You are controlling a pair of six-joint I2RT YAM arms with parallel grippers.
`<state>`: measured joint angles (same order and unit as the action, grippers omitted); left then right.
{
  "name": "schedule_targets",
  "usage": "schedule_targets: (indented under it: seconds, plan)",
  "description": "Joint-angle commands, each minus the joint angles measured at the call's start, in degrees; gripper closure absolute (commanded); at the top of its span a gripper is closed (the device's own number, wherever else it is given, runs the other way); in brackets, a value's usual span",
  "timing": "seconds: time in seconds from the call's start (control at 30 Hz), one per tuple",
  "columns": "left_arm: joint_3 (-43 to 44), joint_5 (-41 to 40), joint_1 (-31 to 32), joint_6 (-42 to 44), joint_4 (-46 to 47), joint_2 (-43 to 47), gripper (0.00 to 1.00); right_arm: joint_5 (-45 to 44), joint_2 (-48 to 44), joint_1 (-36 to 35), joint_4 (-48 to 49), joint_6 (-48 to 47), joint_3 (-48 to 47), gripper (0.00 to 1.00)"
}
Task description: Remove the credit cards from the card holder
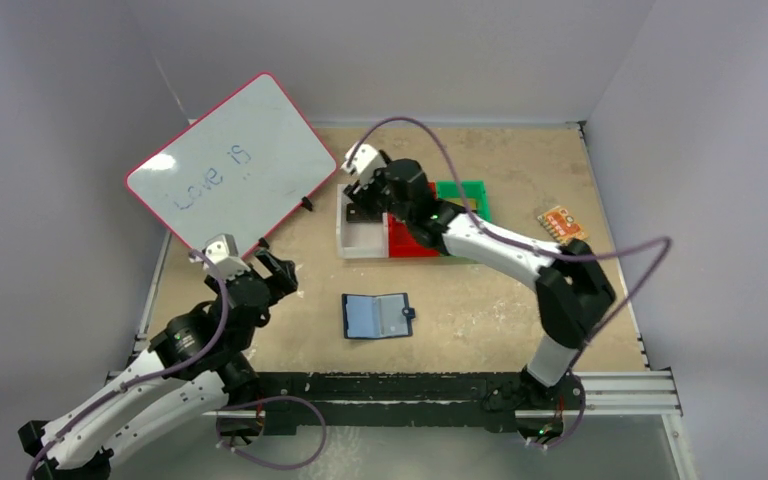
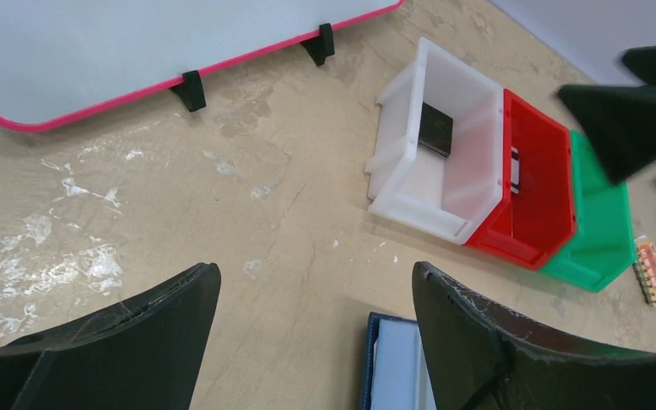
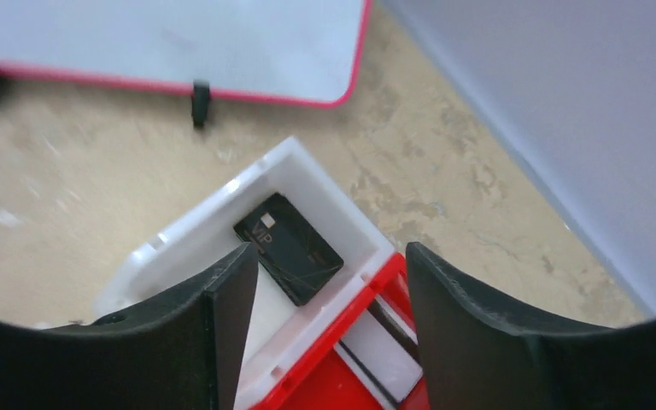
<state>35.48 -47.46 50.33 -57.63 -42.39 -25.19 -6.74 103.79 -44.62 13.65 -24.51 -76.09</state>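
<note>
The navy card holder (image 1: 377, 316) lies open on the table, pale blue inside showing; its corner shows in the left wrist view (image 2: 393, 367). A black card (image 3: 289, 248) lies in the white bin (image 3: 325, 184), also seen in the left wrist view (image 2: 436, 129). A white card with a dark stripe (image 3: 384, 342) lies in the red bin (image 2: 555, 162). My right gripper (image 1: 363, 186) is open and empty above the white and red bins. My left gripper (image 1: 260, 262) is open and empty, left of the card holder.
A green bin (image 1: 463, 193) stands beside the red one. A pink-rimmed whiteboard (image 1: 230, 165) on black feet stands at the back left. An orange patterned piece (image 1: 561, 222) lies at the right. Grey walls enclose the table.
</note>
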Motion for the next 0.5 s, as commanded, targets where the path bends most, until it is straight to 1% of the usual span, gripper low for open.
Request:
schedule_targets:
  seconds: [0.0,0.03,0.1,0.13,0.17,0.23,0.3,0.33,0.4,0.47]
  plan:
    - [0.3,3.5,0.3,1.3,3.5,-4.4,0.17,-6.0,-13.8,0.6,1.8,33.9,6.3,0.25]
    - [0.0,4.8,0.3,1.4,4.1,-5.7,0.17,-4.0,-16.0,1.0,-0.2,38.5,8.9,0.22]
    - [-0.5,7.8,0.3,0.8,4.9,-8.5,0.17,2.3,-20.1,1.4,-1.7,44.5,13.4,0.22]
    - [-0.6,9.0,0.3,0.4,5.4,-9.9,0.17,3.9,-21.9,1.4,-1.7,48.6,16.1,0.23]
    - [-1.0,11.2,0.3,0.2,6.4,-10.8,0.17,5.6,-23.8,1.4,-1.2,52.2,19.0,0.23]
    - [-2.1,14.5,0.3,0.0,9.5,-11.6,0.18,10.7,-27.8,1.4,-0.1,55.6,25.2,0.27]
    - [-3.7,18.3,0.3,-0.5,13.9,-12.1,0.18,11.3,-30.7,1.4,-0.2,61.6,30.4,0.32]
    - [-4.8,20.0,0.3,-0.7,16.4,-12.5,0.18,12.1,-32.1,1.4,1.0,64.2,33.3,0.34]
    - [-6.4,22.6,0.3,-1.6,19.9,-14.4,0.18,16.0,-34.7,1.3,7.2,67.3,38.9,0.35]
    - [-7.2,24.4,0.3,-2.3,21.4,-17.5,0.18,20.2,-36.3,1.2,9.8,69.2,42.1,0.37]
